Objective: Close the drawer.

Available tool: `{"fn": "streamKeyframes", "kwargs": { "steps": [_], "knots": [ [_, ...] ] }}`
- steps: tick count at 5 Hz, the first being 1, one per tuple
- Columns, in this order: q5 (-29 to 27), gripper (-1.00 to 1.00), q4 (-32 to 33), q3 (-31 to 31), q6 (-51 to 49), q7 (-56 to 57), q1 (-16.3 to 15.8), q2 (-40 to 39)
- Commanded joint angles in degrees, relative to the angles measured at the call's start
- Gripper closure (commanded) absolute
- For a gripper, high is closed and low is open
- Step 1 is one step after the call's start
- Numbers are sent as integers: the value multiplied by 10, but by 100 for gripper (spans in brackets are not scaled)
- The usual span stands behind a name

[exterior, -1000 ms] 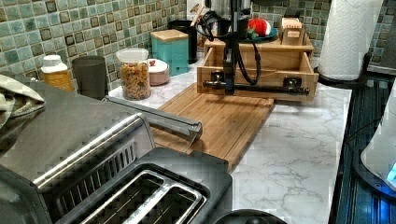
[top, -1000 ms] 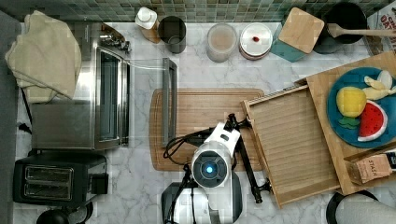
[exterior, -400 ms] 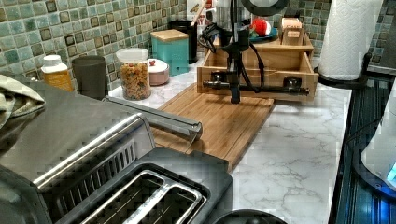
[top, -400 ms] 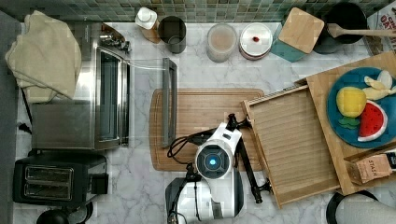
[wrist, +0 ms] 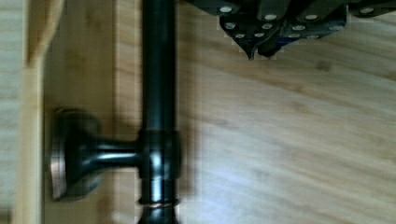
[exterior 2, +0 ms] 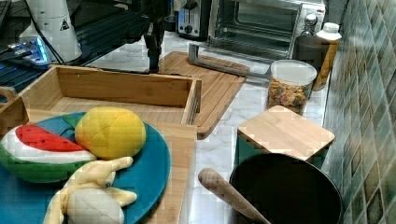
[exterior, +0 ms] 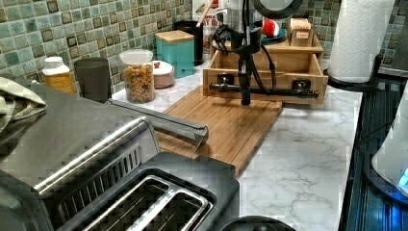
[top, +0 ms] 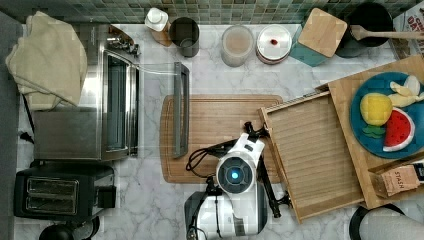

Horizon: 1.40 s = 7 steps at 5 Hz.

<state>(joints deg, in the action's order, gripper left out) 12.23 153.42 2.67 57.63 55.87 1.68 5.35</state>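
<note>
The bamboo drawer (top: 315,150) stands pulled out of its bamboo stand (top: 345,95), its floor bare. A dark bar handle (exterior: 279,90) runs across its front panel; the wrist view has this handle (wrist: 158,93) close up. My gripper (exterior: 245,98) hangs point-down just in front of the handle, over the cutting board (top: 210,130), nearer the handle's far end in the top view (top: 254,131). Its fingertips (wrist: 268,44) are shut together with nothing between them and stand slightly off the bar. In the right view the gripper (exterior 2: 152,51) sits beyond the drawer front (exterior 2: 116,88).
A toaster oven (top: 85,115) has its glass door (top: 180,110) open over the board's edge. A black toaster (top: 50,192) stands nearby. Jars (top: 237,45), a teal canister (top: 320,35) and a black pot (top: 370,20) line the back. A blue plate of toy fruit (top: 385,115) tops the stand.
The gripper has slid along the handle toward the left view's right and dropped a little lower. The drawer has not moved.
</note>
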Motion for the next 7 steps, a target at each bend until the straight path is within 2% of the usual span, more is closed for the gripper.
{"fn": "streamKeyframes", "kwargs": {
  "steps": [1, 2, 4, 5, 6, 7],
  "knots": [
    [2, 100, -34, 85, 28, 214, 58, -47],
    [3, 100, -64, 108, 25, 254, 77, -66],
    [-23, 100, -198, 148, 32, 312, 138, -153],
    [-34, 100, -244, 153, 18, 365, 161, -176],
    [-60, 100, -283, 159, 30, 416, 182, -213],
    [-94, 100, -285, 152, 77, 452, 204, -228]
  ]
}}
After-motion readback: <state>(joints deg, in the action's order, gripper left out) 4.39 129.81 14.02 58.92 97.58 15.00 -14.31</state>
